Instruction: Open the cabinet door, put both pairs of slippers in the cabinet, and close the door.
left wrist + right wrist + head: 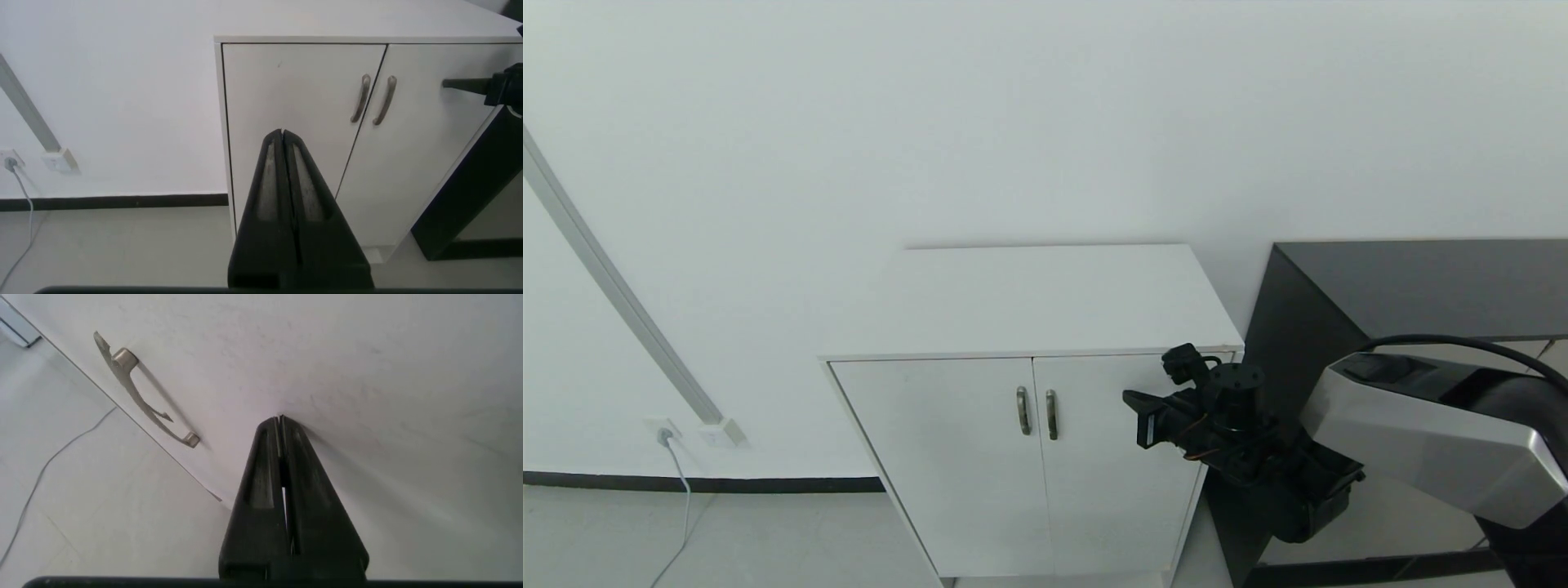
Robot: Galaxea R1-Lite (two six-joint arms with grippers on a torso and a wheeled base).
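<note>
My right arm [1429,429] was stretched forward on the right, right gripper [1143,418] with fingers pressed together; left gripper [283,135] likewise closed tight.

All 3 views share the cabinet [980,441], right wrist nearest.

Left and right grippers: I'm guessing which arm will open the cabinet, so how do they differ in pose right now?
Distance: the right gripper sits close up to the right door, beside its handle. The left gripper hangs well back from the cabinet.
Aim: the right gripper points at the right door, the left gripper at the left door.
Shared: both are shut and hold nothing.
</note>
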